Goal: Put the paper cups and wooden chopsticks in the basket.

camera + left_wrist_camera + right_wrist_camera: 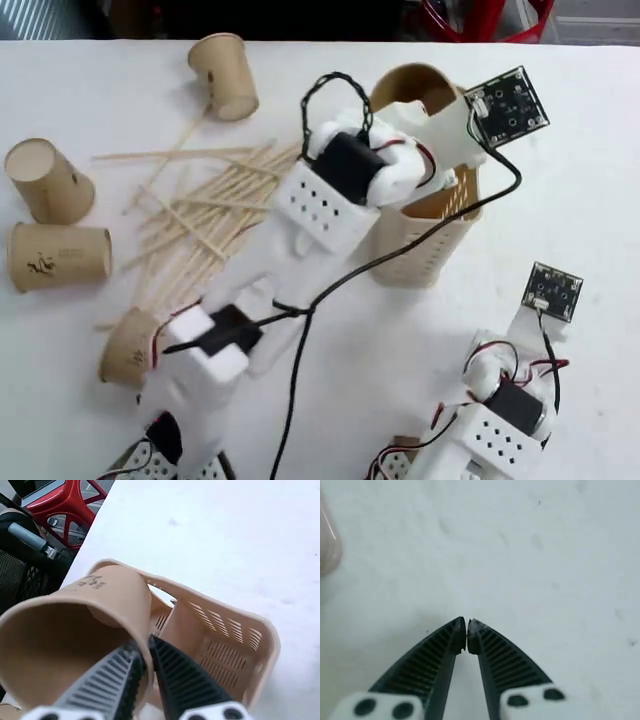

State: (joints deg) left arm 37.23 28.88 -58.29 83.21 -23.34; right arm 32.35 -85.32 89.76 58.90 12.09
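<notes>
My left gripper (145,647) is shut on the rim of a paper cup (75,630), one finger inside and one outside. It holds the cup tilted right over the beige slotted basket (225,640). From above, this cup (405,82) shows at the basket's far end, with the basket (430,240) below the arm. Loose wooden chopsticks (200,210) lie in a pile left of the basket. More cups lie around it: one at the back (223,75), two at the left (48,180) (60,255), one in front (130,345). My right gripper (466,630) is shut and empty above bare table.
The right arm (515,405) sits at the table's front right, apart from the basket. A black cable (300,340) runs from the left arm across the table's middle. Red chair legs (65,505) stand beyond the far table edge.
</notes>
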